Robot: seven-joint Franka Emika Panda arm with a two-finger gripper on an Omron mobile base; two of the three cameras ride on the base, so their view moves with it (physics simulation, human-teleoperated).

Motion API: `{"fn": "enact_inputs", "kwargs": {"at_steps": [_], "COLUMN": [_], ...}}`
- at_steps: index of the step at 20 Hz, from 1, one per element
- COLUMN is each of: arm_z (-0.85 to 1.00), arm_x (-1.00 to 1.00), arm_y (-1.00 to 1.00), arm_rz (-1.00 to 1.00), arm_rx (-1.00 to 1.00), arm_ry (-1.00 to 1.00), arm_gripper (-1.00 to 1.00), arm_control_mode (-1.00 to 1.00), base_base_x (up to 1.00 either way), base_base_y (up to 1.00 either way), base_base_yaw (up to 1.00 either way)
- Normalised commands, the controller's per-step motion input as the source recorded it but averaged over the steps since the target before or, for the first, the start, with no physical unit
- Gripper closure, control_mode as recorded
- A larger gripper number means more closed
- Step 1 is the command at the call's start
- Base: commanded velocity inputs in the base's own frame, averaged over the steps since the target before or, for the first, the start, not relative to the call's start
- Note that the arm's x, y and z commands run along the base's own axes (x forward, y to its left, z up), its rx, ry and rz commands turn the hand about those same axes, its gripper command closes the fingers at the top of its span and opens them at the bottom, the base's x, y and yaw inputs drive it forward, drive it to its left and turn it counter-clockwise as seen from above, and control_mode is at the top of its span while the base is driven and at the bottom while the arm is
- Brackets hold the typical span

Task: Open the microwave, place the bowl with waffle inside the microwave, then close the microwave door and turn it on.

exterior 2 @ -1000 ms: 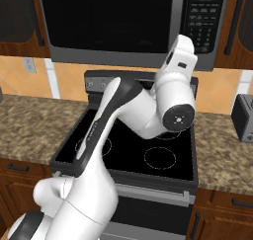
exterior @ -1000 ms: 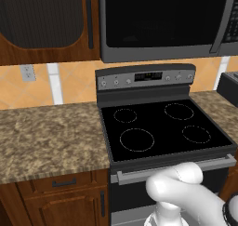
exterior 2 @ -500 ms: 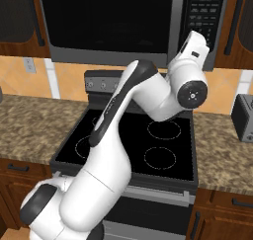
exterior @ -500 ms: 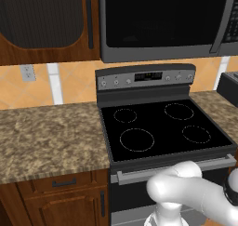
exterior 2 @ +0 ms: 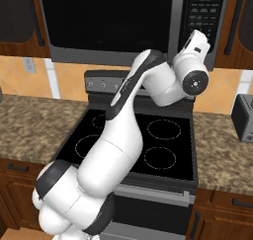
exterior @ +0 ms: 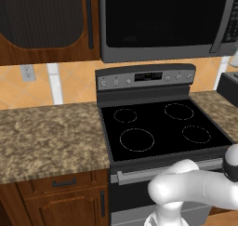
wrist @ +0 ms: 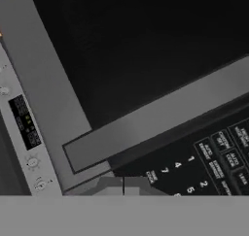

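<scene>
The microwave (exterior 2: 133,21) hangs above the black stove (exterior 2: 133,140), and the microwave door (exterior: 162,16) is shut. The gripper (wrist: 123,187) is squeezed tight with nothing in it, right by the button panel (wrist: 214,162) and the long grey handle (wrist: 160,121).

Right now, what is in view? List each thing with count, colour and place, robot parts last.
microwave: one, black with grey frame, mounted above the stove
microwave door: one, black glass, closed, grey bar handle
button panel: one, black, right end of the microwave
stove: one, black, four rings, between the counters
counters: two, speckled brown, either side of the stove
wooden cabinets: brown, above and below the counters
outlet: one, pale, on the orange wall
toaster: one, grey, right counter
gripper: one, shut, near the handle's end and the keypad
</scene>
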Motion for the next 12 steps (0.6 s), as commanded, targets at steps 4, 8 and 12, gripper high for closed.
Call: {"fn": "enact_inputs", "kwargs": {"at_steps": [4, 8, 12], "arm_z": [-0.18, -0.01, 0.0], "arm_x": [0.57, 0.53, 0.48], "arm_y": [-0.5, -0.33, -0.02], "arm_rz": [0.0, 0.0, 0.0], "arm_rx": [0.1, 0.09, 0.01], "arm_ry": [0.0, 0.0, 0.0], "arm_gripper": [1.0, 1.0, 1.0], "arm_control_mode": [-1.0, -1.0, -1.0], "base_base_x": [0.0, 0.0, 0.0], "base_base_y": [0.0, 0.0, 0.0], "base_base_yaw": [0.0, 0.0, 0.0]}}
